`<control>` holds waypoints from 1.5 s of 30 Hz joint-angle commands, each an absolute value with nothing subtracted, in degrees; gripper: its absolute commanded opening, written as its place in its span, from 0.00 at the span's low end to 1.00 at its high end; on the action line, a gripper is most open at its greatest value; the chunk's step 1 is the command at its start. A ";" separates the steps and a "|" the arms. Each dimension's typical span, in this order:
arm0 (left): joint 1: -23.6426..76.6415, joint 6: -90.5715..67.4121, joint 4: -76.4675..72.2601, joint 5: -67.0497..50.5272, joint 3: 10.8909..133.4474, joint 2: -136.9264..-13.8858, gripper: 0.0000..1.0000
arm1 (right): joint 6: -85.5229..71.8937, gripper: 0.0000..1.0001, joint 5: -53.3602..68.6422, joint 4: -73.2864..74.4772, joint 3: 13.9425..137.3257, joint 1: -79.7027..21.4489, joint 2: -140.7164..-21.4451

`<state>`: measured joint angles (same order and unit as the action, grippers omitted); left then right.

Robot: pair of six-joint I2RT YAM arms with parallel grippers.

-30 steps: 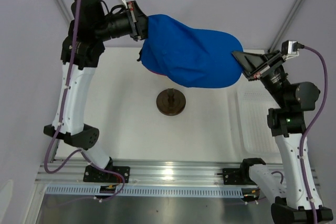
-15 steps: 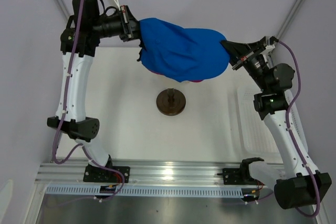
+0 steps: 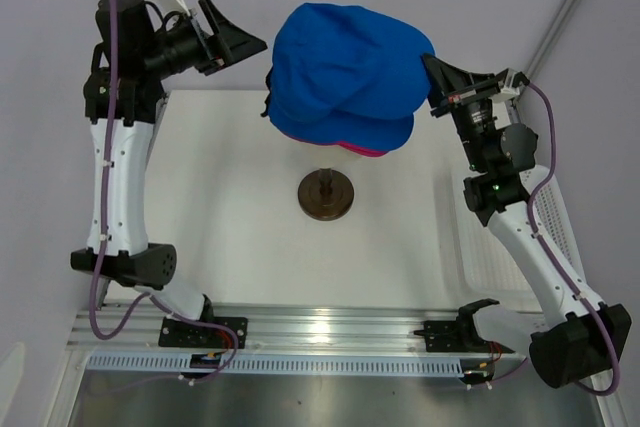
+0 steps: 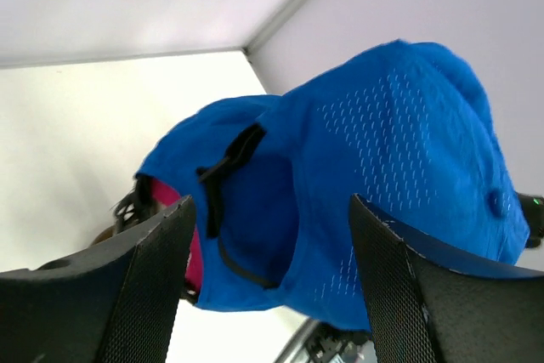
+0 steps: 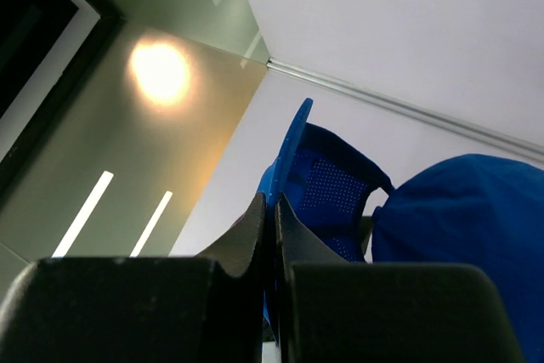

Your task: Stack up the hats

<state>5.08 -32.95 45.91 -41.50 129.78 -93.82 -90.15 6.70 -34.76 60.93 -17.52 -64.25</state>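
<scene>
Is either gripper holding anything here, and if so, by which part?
The right gripper is shut on the upper blue hat, pinching its fabric edge on the right side. The left gripper is open and holds nothing.

The top blue hat (image 3: 345, 62) is matt woven cloth (with rows of pinholes); pads (image 4: 153, 278) of the left gripper (image 4: 270, 201) look black, matt, cross-hatched.

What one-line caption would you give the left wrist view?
Open left gripper before a blue hat stacked over a pink hat.
</scene>
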 commanded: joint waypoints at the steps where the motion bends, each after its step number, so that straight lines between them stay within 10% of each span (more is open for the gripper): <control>1: 5.36 -32.35 43.94 -33.68 126.48 -89.48 0.75 | -89.30 0.00 2.11 -40.08 61.88 -18.28 -64.60; 20: 11.34 -30.06 44.91 -24.17 119.97 -92.20 0.60 | -88.42 0.00 1.85 -39.11 59.15 -18.63 -65.57; 26: 12.22 -29.71 45.44 -20.13 117.60 -91.41 0.47 | -88.59 0.00 2.11 -39.81 58.89 -18.11 -65.74; 35: 12.30 -29.09 45.09 -17.23 117.86 -90.00 0.01 | -89.64 0.00 2.64 -40.17 58.54 -17.31 -66.01; 45: 12.30 -27.51 50.79 -17.23 135.16 -93.25 0.01 | -92.10 0.00 2.73 -41.75 59.68 -17.66 -67.06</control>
